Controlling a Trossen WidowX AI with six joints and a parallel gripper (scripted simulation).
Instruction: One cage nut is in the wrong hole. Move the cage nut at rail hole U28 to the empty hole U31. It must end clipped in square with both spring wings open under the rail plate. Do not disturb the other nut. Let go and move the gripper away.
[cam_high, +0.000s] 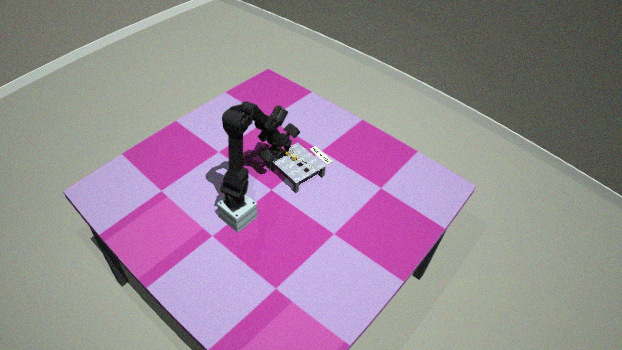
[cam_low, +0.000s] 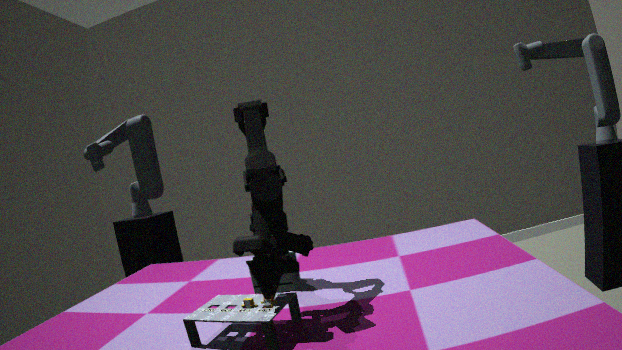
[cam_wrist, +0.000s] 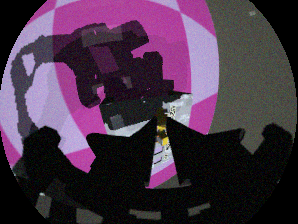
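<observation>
My hand (cam_high: 288, 149) (cam_low: 270, 300) (cam_wrist: 161, 119) seems clenched on a cage nut (cam_high: 287, 153) (cam_low: 268, 303) (cam_wrist: 161, 115); I'd keep it square, moving toward the table's (cam_high: 272, 240) (cam_low: 475, 305) (cam_wrist: 202, 42) right corner in the top view.

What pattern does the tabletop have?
Pink and pale lilac checks on the tabletop, clearest from the top.

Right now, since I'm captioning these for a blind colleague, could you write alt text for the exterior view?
A black robot arm's gripper is shut on a small yellow cage nut at a pale metal rail plate, beside another yellow nut, on a pink-and-lilac checkered table.
</observation>
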